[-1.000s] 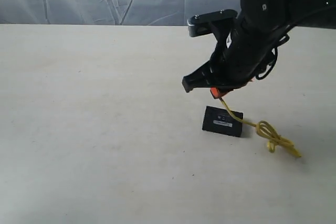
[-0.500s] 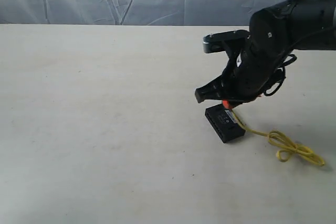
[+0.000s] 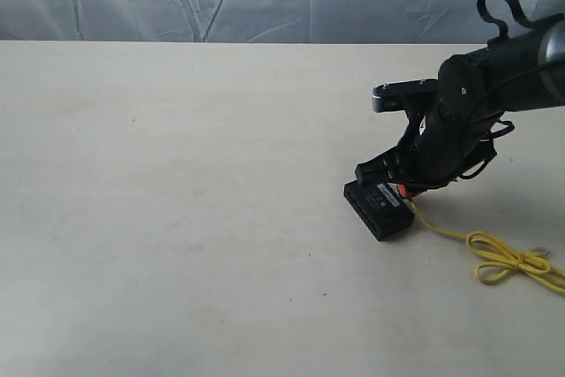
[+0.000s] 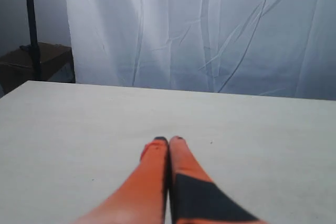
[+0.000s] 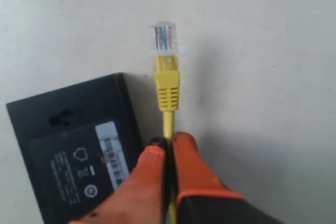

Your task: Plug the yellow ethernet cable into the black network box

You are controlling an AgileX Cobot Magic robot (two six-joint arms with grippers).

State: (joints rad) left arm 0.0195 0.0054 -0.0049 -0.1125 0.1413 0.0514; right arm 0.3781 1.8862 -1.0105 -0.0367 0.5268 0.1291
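Because the yellow ethernet cable (image 5: 167, 85) is pinched just behind its yellow boot, with the clear plug (image 5: 164, 35) sticking out free beyond the fingertips, the thin cord may bend or swivel under any sideways load. The plug could then meet a port crooked. The plug lies just beside one long side of the black network box (image 5: 73, 145), past its corner and pointing away from it, not at any opening. The right wrist view shows no ports. In the exterior view the ribbed face that looks like the port side is turned toward the desk's front left. A push from this pose would likely jam the plug against the casing.

The box sits unheld on the right half of the desk (image 3: 177, 174), well in from the far edge. Being small, it will probably skate away when pressed. The right gripper (image 5: 169, 142) is clamped on the cable. The left gripper (image 4: 168, 141), fingers pressed together on nothing, hangs over bare desk and braces nothing. The cable's bow-like loop (image 3: 505, 260), lying toward the right edge, might drag or snag.
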